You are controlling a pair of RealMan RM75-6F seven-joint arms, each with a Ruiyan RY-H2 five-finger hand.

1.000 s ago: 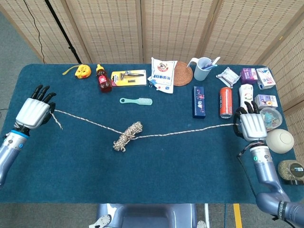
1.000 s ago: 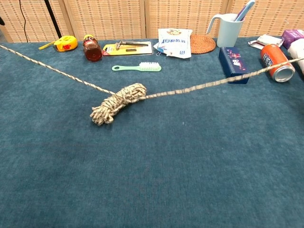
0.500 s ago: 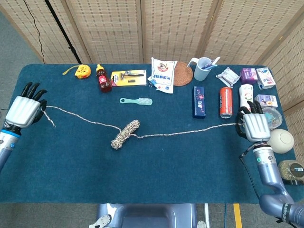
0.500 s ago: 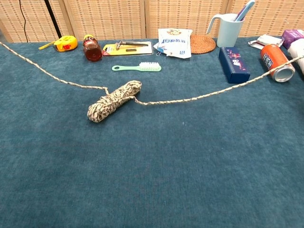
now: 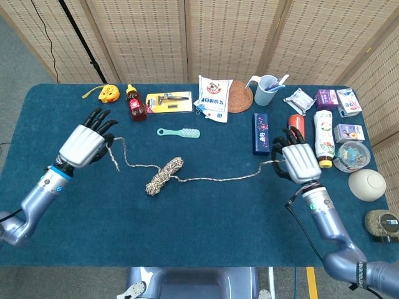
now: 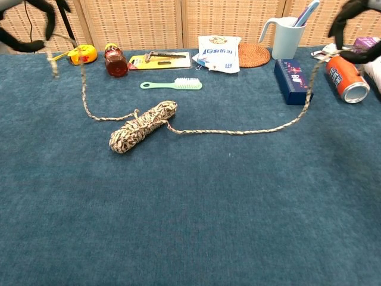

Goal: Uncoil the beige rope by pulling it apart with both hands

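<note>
The beige rope's coil [image 5: 163, 175] lies on the blue table left of centre, also above the middle in the chest view as a coil [image 6: 143, 126]. One slack strand [image 5: 128, 159] curls from it up to my left hand [image 5: 83, 144], which holds it off the table with a short tail hanging. A second slack strand [image 5: 230, 178] runs right to my right hand [image 5: 300, 162], which holds that end raised beside the blue box. In the chest view only the dark fingers of the left hand [image 6: 27, 21] and right hand [image 6: 357, 30] show at the top corners.
Along the far side stand a yellow tape measure [image 5: 109, 93], brown bottle [image 5: 136, 104], razor pack [image 5: 169, 101], green brush [image 5: 179, 132], white bag [image 5: 214, 97] and cup [image 5: 267, 90]. A blue box [image 5: 261, 132], red can [image 6: 348, 78] and white bottle [image 5: 323, 138] crowd the right hand.
Both hands have moved inward toward the table's centre, still holding the rope ends. The strands, taut before, now lie slack and curved. The coil has stayed in place.
</note>
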